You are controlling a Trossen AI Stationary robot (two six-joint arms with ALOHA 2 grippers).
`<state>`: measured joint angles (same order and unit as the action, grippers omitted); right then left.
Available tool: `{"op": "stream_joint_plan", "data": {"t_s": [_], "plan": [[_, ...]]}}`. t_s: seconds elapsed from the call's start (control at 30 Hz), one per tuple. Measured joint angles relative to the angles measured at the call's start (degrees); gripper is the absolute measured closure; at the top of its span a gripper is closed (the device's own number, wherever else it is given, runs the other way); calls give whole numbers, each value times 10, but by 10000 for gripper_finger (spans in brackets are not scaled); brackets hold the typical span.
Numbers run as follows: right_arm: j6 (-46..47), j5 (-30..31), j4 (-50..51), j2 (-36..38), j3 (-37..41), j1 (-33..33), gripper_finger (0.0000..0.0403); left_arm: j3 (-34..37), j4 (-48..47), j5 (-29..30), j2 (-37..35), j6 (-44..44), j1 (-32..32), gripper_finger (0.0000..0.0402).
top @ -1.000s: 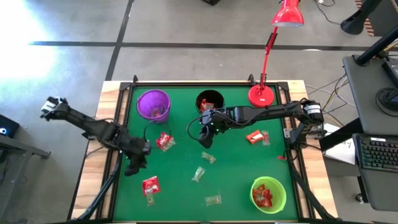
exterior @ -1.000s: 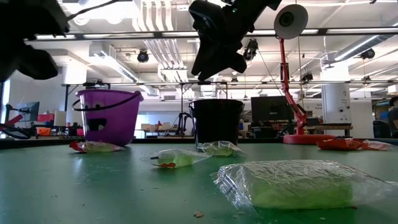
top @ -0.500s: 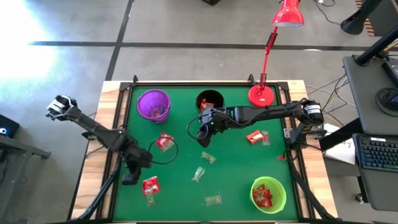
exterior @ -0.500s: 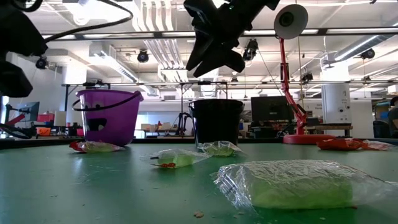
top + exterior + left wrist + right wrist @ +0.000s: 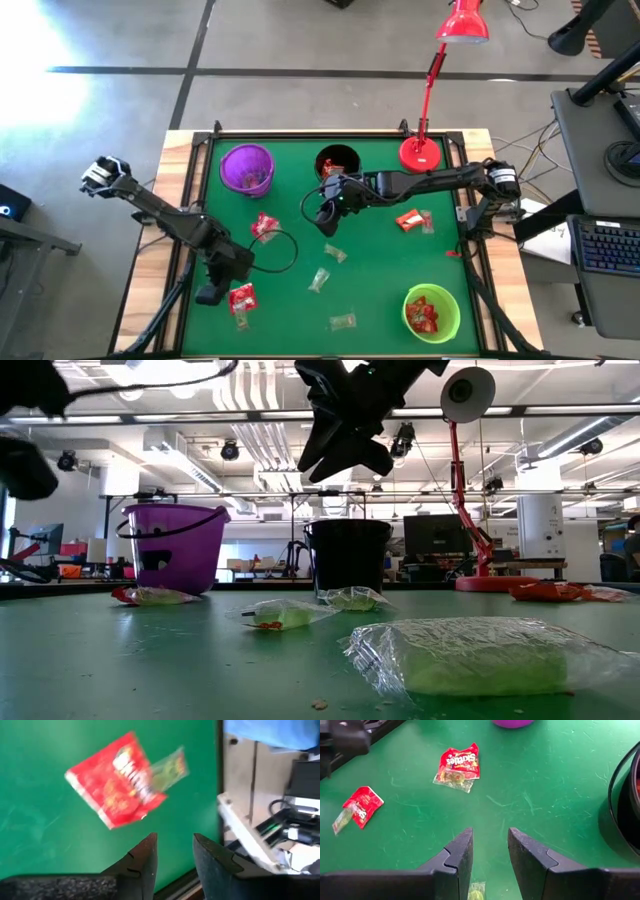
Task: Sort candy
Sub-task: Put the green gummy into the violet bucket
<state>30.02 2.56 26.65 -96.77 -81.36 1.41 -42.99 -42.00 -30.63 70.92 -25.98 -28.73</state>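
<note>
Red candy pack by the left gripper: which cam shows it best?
Left wrist view: the red candy pack is large in the picture, lying flat on the green mat with a pale wrapper tucked under one edge. The high view shows it small, next to the left gripper. The right wrist view shows it far off. The low view doesn't show it.

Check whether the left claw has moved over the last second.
Yes. In the high view the left claw has moved away from the purple cup toward the table's near edge, still moving beside a red candy.

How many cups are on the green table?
3. The purple cup sits at the far left, the black cup beside it mid-table, and the green cup at the near right corner.
</note>
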Motion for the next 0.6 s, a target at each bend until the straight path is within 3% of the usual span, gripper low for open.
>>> {"op": "stream_joint_plan", "data": {"t_s": [0.13,0.37,0.6], "plan": [[0,-3,1,0,0,0,289,-53,-1,21,30,8,-1,274],[-1,-71,19,6,0,0,289,-125,-56,191,100,115,-44,263],[-2,-92,54,13,1,-4,289,-158,-58,211,171,115,-63,263]]}}
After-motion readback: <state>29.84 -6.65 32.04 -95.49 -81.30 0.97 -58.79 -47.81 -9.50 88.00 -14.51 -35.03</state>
